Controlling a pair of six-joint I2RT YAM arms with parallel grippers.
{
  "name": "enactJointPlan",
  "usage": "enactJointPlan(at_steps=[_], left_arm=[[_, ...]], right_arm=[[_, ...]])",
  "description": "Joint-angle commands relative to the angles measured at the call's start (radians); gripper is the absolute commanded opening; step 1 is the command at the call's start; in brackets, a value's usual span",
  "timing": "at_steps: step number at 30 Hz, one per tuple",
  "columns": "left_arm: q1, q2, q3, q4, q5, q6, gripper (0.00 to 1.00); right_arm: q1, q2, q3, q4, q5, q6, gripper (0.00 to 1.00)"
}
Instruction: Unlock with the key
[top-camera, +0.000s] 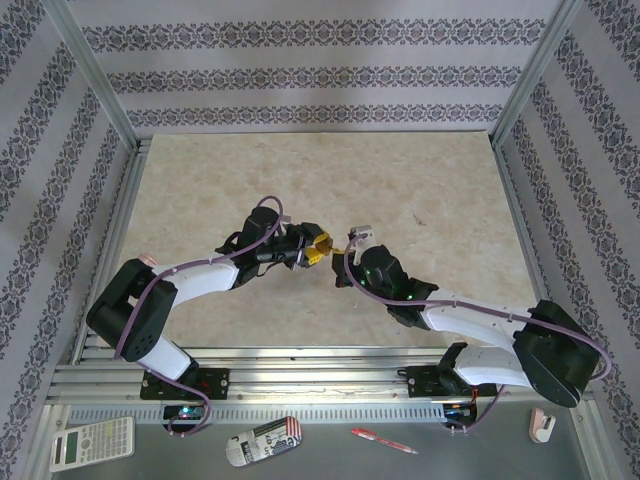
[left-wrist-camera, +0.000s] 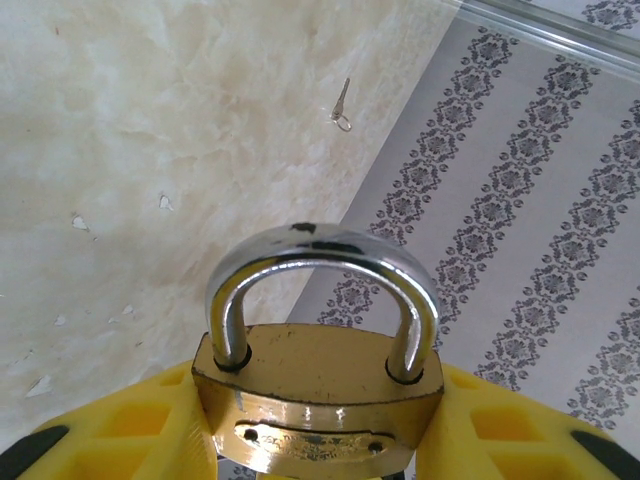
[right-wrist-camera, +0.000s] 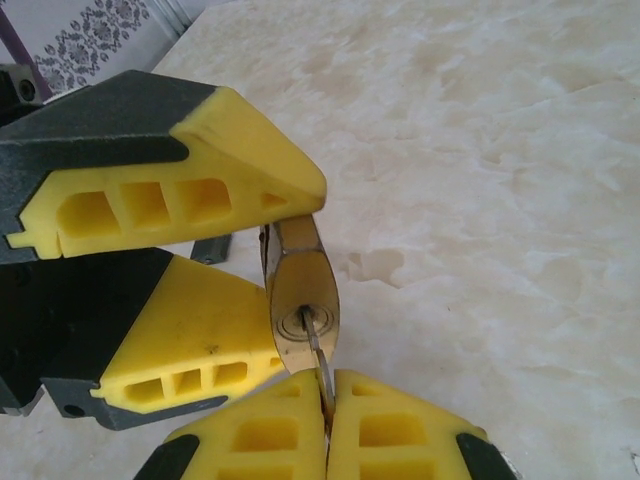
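I have the left pincer (left-wrist-camera: 320, 440) clamped on the squat brass padlock (left-wrist-camera: 318, 400) and the right pincer (right-wrist-camera: 327, 395) shut on the thin silvery key (right-wrist-camera: 314, 340), whose blade appears to sit in the keyway on the padlock's underside. Insertion looks done to me and the turn is left: the smooth, rounded chrome shackle (left-wrist-camera: 320, 255) has both legs seated in the scuffed, tarnished body

Beneath my left pincer (top-camera: 319, 249) and right pincer (top-camera: 342, 250) spreads a pale, marbled beige worktop (top-camera: 430, 185). Beyond them and to either side stand walls (top-camera: 300, 70) papered in grey ornamental stripes, cornered by aluminium posts (top-camera: 95, 78). Behind them, slotted metal rails (top-camera: 320, 378) edge the worktop. The light is soft and even.
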Motion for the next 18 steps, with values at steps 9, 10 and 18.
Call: enactJointPlan(at_steps=[9, 10, 18], left_arm=[[-0.092, -0.015, 0.053, 0.09, 0.111, 0.078, 0.0], [-0.09, -0.013, 0.041, 0.152, 0.111, 0.078, 0.0], [-0.056, 0.061, -0.002, 0.673, 0.111, 0.112, 0.0]], right_arm=[[-0.036, 0.1, 0.074, 0.084, -0.07, -0.006, 0.0], [-0.056, 0.098, 0.062, 0.116, -0.089, 0.024, 0.0], [-0.235, 0.06, 0.016, 0.275, -0.314, 0.296, 0.0]])
